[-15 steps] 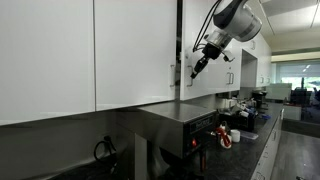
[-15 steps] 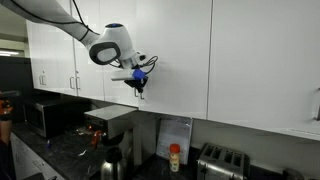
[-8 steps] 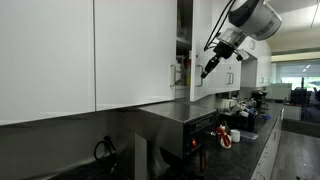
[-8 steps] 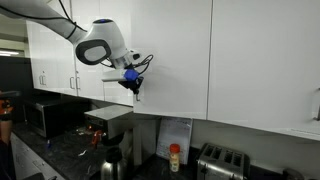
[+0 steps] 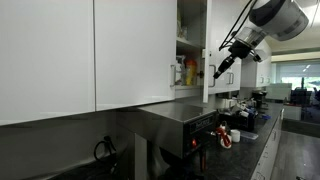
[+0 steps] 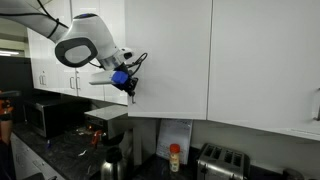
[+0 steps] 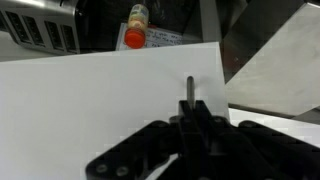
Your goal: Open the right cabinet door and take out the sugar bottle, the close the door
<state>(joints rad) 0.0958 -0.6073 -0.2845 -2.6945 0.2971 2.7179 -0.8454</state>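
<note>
- Wrist view: the door [image 7: 100,110] fills the middle of the frame as a plain white panel, its slim handle [image 7: 190,88] running straight down into the gripper [image 7: 190,125].
- The dark fingers are clenched on the handle at lower centre.
- In an exterior view the door [image 5: 207,50] stands open and is seen nearly edge-on, right of centre, with the gripper [image 5: 217,73] just beside its outer face.
- The opening between that door and the shut left door [image 5: 135,50] shows shelves. A yellow bottle [image 5: 190,72] and something reddish stand on the lower one. The sugar bottle cannot be told apart at this size.
- The arm [image 5: 275,15] comes in from the upper right there. In an exterior view the arm [image 6: 78,50] sits upper left, gripper [image 6: 129,88] at the cabinet's lower edge.
- Below, an orange-capped bottle [image 7: 136,28] stands against the backsplash, top centre of the wrist view, with a toaster [image 7: 40,30] in the upper left.
</note>
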